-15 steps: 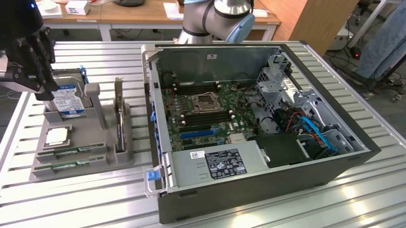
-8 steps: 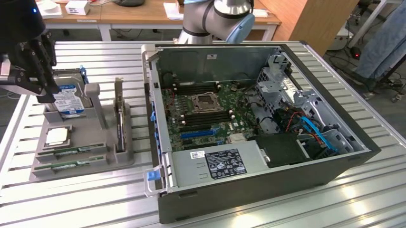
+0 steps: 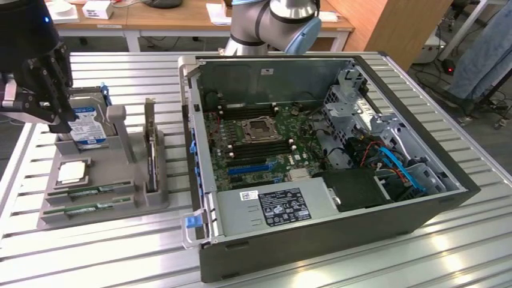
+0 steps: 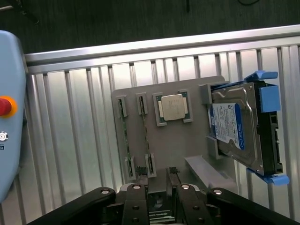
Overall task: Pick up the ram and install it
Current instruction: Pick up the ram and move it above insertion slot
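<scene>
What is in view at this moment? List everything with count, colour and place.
ram: 2 sticks, green, slotted in the holder.
holder: 1, grey, on the table, to the exterior view's left of the case.
hard drive: 1, silver, blue-white label, blue bracket, standing in the holder.
processor chip: 1, silver, in a square recess in the holder.
computer case: 1, black, open, motherboard exposed.
table: 1, silver, slatted.
arm: 1, grey and pale blue, behind the case.
gripper: 1, black, open, empty, above the holder.

Slatted table (image 3: 128, 72); grey fixture (image 3: 96, 213), open computer case (image 3: 320, 240)
</scene>
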You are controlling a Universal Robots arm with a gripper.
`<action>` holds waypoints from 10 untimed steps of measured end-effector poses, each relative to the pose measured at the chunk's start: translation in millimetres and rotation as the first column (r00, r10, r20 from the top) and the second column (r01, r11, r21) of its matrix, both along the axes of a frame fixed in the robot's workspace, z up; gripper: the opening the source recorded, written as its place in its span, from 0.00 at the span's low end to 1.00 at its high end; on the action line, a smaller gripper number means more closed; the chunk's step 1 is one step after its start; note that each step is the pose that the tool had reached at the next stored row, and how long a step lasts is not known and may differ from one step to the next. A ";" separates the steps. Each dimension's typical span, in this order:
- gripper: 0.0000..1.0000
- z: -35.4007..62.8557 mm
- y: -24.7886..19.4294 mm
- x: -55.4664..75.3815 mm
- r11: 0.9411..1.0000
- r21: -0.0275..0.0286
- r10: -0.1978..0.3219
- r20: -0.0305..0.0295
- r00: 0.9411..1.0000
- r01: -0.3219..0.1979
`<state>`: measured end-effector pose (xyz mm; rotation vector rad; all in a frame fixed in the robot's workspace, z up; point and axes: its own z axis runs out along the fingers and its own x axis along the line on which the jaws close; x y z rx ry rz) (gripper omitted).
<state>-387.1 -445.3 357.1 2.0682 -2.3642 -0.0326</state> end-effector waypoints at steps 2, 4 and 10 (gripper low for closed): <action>0.29 -1.4 0.0 0.0 1.000 0.000 0.000 0.000 1.000 0.000; 0.29 -2.7 0.0 0.0 1.000 0.000 0.000 0.000 1.000 0.000; 0.29 -7.4 0.0 0.0 1.000 0.000 0.000 0.000 1.000 0.000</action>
